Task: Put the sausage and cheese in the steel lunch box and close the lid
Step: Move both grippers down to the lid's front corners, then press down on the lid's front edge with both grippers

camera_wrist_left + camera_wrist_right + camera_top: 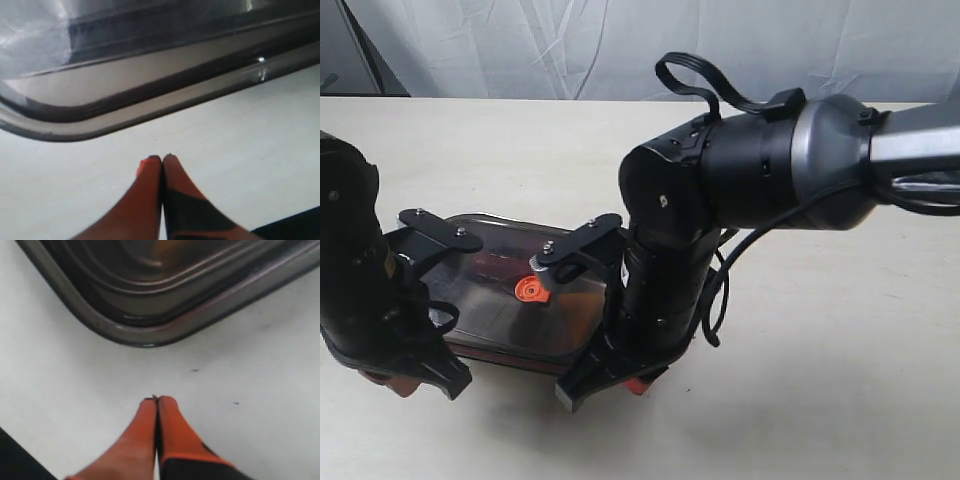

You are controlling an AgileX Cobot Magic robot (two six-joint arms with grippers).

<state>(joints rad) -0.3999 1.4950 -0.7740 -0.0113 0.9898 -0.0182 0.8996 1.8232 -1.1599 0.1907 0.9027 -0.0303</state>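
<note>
The dark smoky lid (500, 305) with its orange centre valve (531, 290) lies flat over the steel lunch box, which it covers almost wholly. Its rounded rim fills the far part of the left wrist view (150, 100) and the right wrist view (145, 335). The sausage and the cheese are hidden; only faint reddish and orange tints show through the lid. My left gripper (162, 157) is shut and empty over the bare table, just off the box's near left edge (395, 383). My right gripper (157, 400) is shut and empty off the near right corner (638, 385).
The pale table (820, 400) stretches to the right and behind the box. A white cloth backdrop (620, 50) hangs at the back. Both arms stand close against the box's two ends.
</note>
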